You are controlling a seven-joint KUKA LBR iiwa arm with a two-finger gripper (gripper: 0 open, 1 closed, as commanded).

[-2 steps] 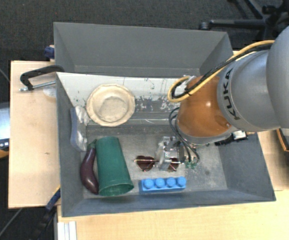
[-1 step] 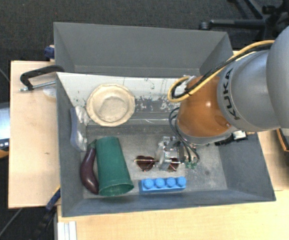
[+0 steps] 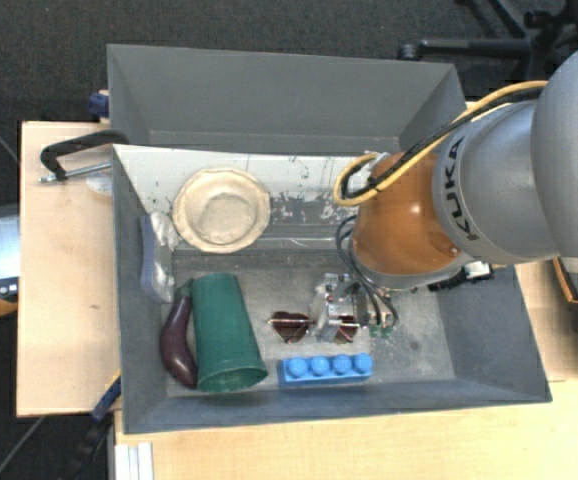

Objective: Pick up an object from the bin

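Note:
My gripper (image 3: 337, 310) hangs low over the bin floor, right of centre, below the orange cover. Its fingertips are down at a pair of dark red sunglasses (image 3: 291, 325); one lens lies just left of the fingers and the other is partly hidden under them. A blue toy brick with round studs (image 3: 326, 368) lies just in front of the gripper, near the bin's front wall. I cannot make out whether the sunglasses sit between the fingers.
A green plastic cup (image 3: 223, 332) lies on its side at the left, with a dark purple eggplant (image 3: 177, 342) beside it. A cream bowl (image 3: 221, 209) leans on the back wall, and a clear plastic piece (image 3: 156, 256) lies in the left corner.

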